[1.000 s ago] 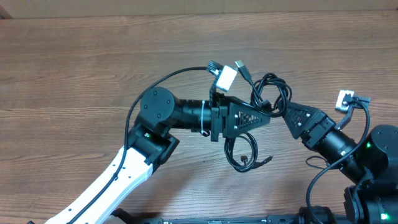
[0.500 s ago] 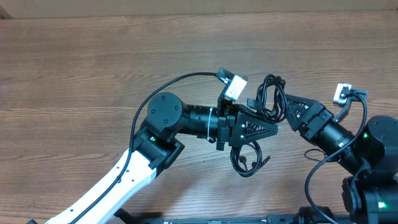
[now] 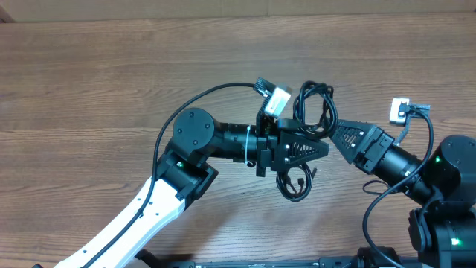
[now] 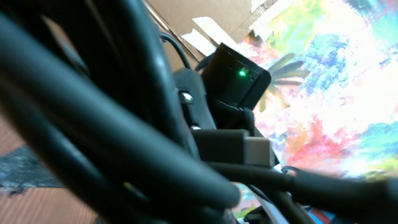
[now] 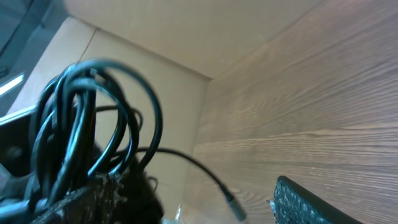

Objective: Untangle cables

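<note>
Evidently the left gripper (image 3: 321,146), shut on the cables (image 3: 315,106), presents loops at twelve and six o'clock to the right gripper (image 3: 335,134), wide open and empty, at three o'clock.

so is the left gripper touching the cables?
Touching. Overhead shows the left gripper shut on the cables, loops emerging above and below it; left wrist view is filled with black cords up close.

The overhead view is evenly and softly lit, and the table (image 3: 89,67) is rendered sharp, with only faint shadows. In the left wrist view the cables (image 4: 93,124) are blurred and dark, and the background at 3 o'clock is overexposed. The right wrist view is slightly softened at 9 o'clock.
</note>
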`<state>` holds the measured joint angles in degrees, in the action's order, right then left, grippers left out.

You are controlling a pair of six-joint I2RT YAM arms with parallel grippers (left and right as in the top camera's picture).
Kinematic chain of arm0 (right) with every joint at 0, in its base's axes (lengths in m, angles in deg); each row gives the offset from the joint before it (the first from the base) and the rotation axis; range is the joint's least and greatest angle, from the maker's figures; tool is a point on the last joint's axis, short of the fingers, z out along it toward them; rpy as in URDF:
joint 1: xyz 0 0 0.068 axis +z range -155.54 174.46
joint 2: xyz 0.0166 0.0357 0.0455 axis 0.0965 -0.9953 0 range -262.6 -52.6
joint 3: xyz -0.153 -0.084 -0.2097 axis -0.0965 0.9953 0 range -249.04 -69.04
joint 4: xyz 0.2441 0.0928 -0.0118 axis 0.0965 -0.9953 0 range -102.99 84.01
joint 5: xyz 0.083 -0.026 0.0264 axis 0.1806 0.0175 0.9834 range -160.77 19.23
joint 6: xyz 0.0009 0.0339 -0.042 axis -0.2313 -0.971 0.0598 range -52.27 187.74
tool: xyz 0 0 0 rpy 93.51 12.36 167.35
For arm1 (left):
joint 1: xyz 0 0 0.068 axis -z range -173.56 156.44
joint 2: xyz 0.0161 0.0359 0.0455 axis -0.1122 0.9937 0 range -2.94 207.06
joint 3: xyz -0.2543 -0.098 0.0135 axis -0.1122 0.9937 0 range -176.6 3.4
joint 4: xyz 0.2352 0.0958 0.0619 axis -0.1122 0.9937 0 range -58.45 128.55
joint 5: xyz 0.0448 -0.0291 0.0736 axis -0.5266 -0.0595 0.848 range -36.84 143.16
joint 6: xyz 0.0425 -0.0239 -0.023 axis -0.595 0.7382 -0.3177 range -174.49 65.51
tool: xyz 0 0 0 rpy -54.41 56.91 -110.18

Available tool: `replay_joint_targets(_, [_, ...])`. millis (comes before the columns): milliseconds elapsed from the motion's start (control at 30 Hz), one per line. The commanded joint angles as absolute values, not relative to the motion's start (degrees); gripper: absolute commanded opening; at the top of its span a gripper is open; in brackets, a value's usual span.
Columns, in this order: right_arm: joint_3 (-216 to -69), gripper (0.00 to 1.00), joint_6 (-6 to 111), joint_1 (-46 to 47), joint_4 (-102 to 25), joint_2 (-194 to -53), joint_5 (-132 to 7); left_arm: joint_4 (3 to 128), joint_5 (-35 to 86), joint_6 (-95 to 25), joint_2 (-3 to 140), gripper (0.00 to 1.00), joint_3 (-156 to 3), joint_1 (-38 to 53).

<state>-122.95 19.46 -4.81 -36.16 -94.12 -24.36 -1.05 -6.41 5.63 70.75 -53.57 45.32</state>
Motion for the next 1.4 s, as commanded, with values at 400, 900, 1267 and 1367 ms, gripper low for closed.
replay_joint_targets(400, [-123.8,0.81,19.8,-4.8,-28.8,-95.6,-24.4,-1.3,-8.6,4.6,70.6,0.04,-54.6,48.9])
replay_joint_targets(900, [-123.8,0.80,20.0,-4.8,-27.2,-102.3,-24.2,-1.5,-12.4,4.3,70.6,0.04,-54.6,48.8])
replay_joint_targets(1267, [-123.8,0.72,25.0,-4.9,-28.5,-102.2,-22.8,-1.6,-13.6,3.4,70.6,0.04,-54.6,47.9])
replay_joint_targets(1367, [-123.8,0.72,26.1,-4.9,-34.3,-102.2,-30.8,-1.8,-15.9,3.4,70.6,0.04,-54.6,47.3])
